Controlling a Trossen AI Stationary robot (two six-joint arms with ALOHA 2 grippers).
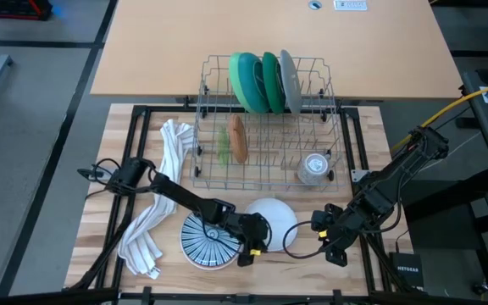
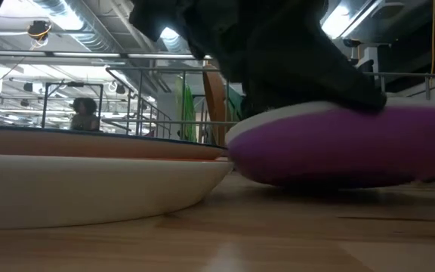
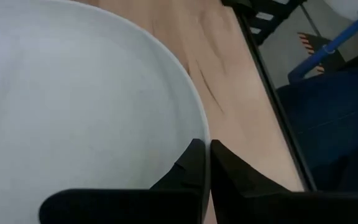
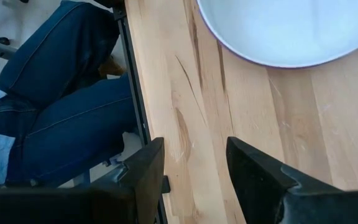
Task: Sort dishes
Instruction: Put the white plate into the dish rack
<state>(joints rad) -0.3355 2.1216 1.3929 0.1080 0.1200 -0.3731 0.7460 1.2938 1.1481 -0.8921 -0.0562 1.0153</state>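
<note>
Claws work the near edge of the tabletop (image 1: 134,127): the left claw (image 1: 255,246) is clamped on the rim of the purple bowl (image 1: 274,219), which sits beside the striped plate (image 1: 207,242); the right claw (image 1: 327,235) hangs partly open and empty just right of the bowl. Farther back, the rack (image 1: 265,127) holds three green and teal dishes (image 1: 257,81) and a grey plate (image 1: 290,80) upright.

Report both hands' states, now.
Left hand: shut on the rim of the white bowl.
Right hand: open, holding nothing, over the table.

Left pincer (image 1: 257,246) pinched — right pincer (image 1: 327,240) partly open
</note>
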